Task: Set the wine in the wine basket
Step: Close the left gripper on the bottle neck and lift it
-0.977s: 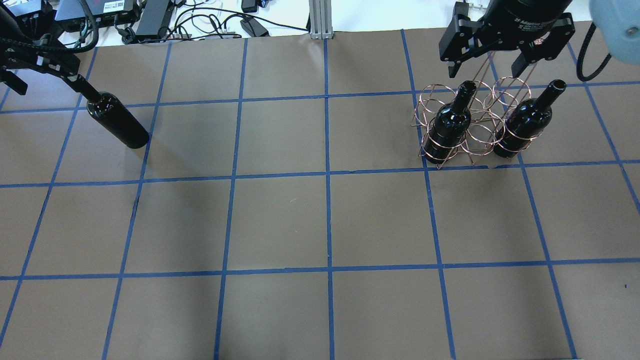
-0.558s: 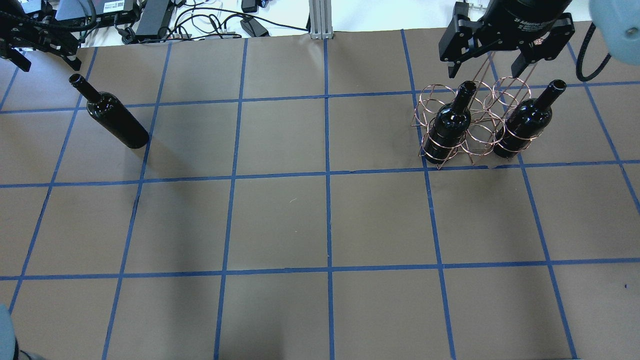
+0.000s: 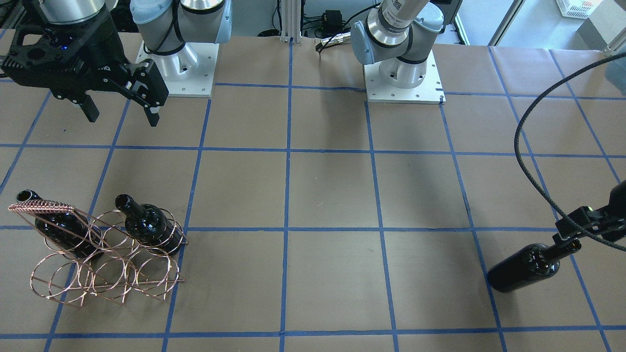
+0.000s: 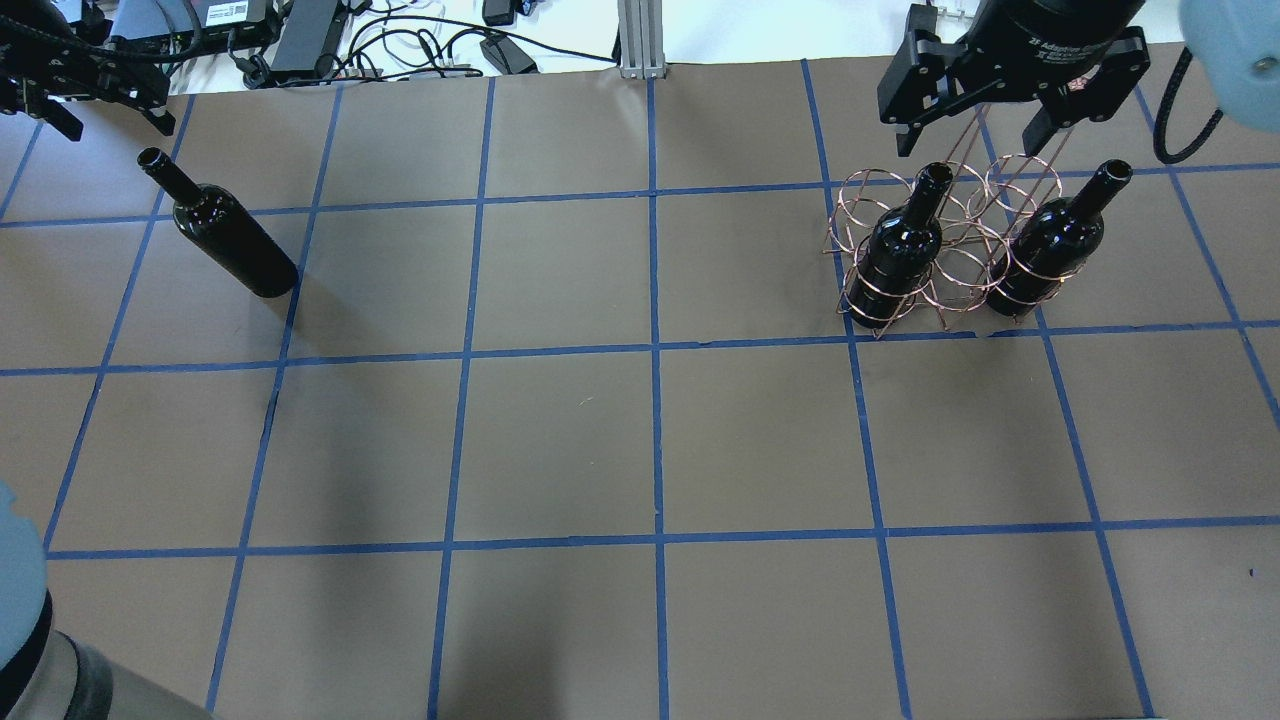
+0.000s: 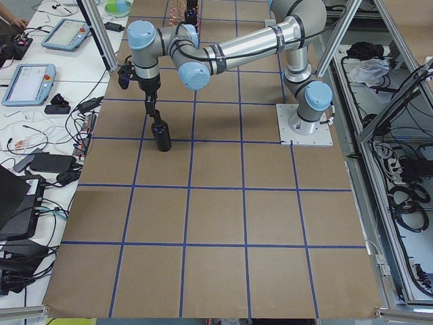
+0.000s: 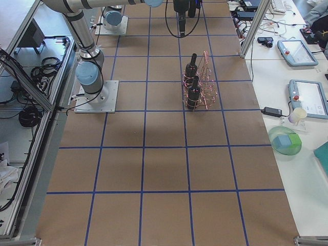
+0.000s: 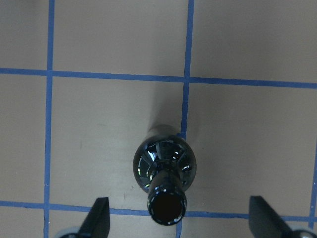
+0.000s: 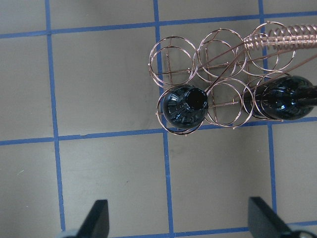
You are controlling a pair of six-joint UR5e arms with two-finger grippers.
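A near-black wine bottle (image 4: 230, 240) stands upright and alone at the table's far left; it also shows in the front view (image 3: 525, 271) and the left wrist view (image 7: 166, 166). My left gripper (image 4: 105, 128) is open above its mouth, touching nothing, with one finger on each side (image 7: 181, 219). The copper wire wine basket (image 4: 870, 190) stands at the far right with two bottles (image 4: 900, 250) (image 4: 1050, 250) upright in its loops. My right gripper (image 4: 985, 130) hangs open and empty above the basket's coil-wrapped bar (image 8: 287, 34).
Cables and power boxes (image 4: 300, 30) lie along the far table edge, beside an aluminium post (image 4: 640, 40). The two arm bases (image 3: 176, 68) (image 3: 403, 73) stand on the robot's side. A black cable (image 3: 528, 146) loops from the left arm over the table.
My left gripper was already open; it has moved sideways and down towards the lone bottle's neck. The bottle stays upright. The right gripper and the basket have not moved.
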